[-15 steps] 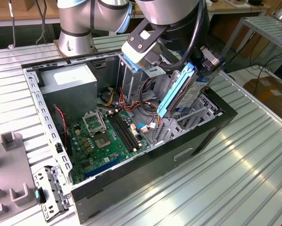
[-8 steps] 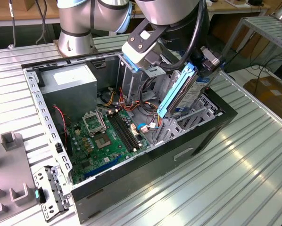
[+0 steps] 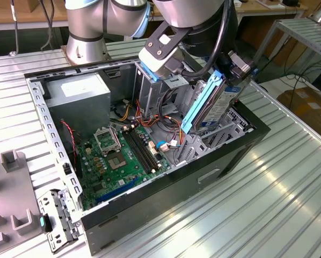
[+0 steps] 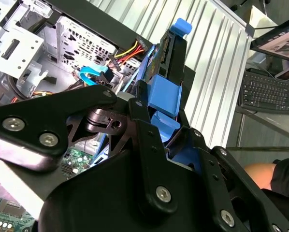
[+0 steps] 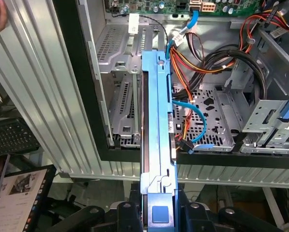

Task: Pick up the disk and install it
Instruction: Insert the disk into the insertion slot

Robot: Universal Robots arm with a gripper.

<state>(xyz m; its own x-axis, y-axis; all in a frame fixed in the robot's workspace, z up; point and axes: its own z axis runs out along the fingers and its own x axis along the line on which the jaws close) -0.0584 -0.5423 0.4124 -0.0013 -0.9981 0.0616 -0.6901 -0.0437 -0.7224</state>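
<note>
My gripper (image 3: pixel 233 72) is shut on the disk (image 3: pixel 213 105), a silver-grey drive with light blue side rails. It holds the disk by one end, standing steeply on edge over the open computer case (image 3: pixel 166 185), at the exterior view's right end. The disk's lower end hangs just above the empty metal drive bay (image 3: pixel 227 131). In the first wrist view the disk (image 5: pixel 156 125) is edge-on, running from the gripper (image 5: pixel 156 215) toward the bay (image 5: pixel 122 101). In the second wrist view black fingers (image 4: pixel 147 128) clamp the blue rail (image 4: pixel 165 94).
Inside the case are a green motherboard (image 3: pixel 117 156), a grey power supply (image 3: pixel 77 99), coloured cables (image 3: pixel 152 115) and a blue-topped drive cage (image 3: pixel 150 78). A blue data cable (image 5: pixel 198 121) loops beside the bay. A grey fixture (image 3: pixel 10 199) sits left; a person's arm (image 4: pixel 275 176) is nearby.
</note>
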